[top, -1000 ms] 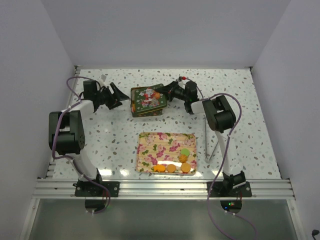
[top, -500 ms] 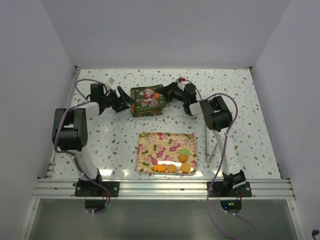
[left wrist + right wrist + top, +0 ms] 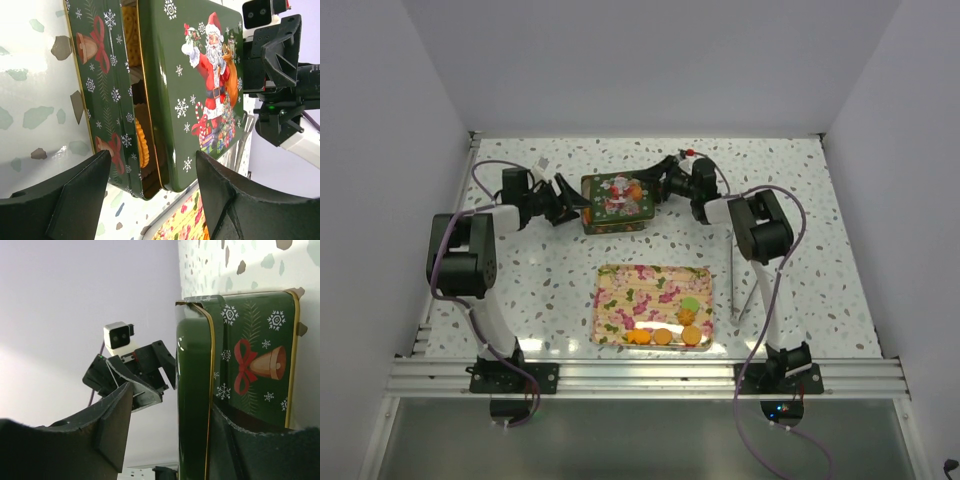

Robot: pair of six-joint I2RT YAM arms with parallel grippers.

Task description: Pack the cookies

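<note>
1. Cookies (image 3: 662, 337) lie at the near right corner of a floral tray (image 3: 620, 290), which sits on the speckled bench (image 3: 540, 290) between the two arm bases.
2. Three of them are orange-brown and sit in a row along the tray's near edge. Just beyond the rightmost lies another orange one, then a pale green round one. From above most of them look round.
3. Farther back, well apart from the tray, stands a green tin (image 3: 610, 223) decorated with bells and snowflakes. Its Santa lid (image 3: 617, 193) sits askew on top.
4. The left wrist view shows a gap between lid and tin along one side. More cookies (image 3: 141, 136) show through it, yellow-orange with ridged rims, standing on edge inside the tin.
5. The left fingers (image 3: 75, 195) are at the tin's left end, spread wide. One is on each side of it, and neither is seen to press on it.
6. The right fingers (image 3: 107, 425) are at the tin's far right corner, also spread. The lid's edge lies between them, and one finger is clearly off the metal.
</note>
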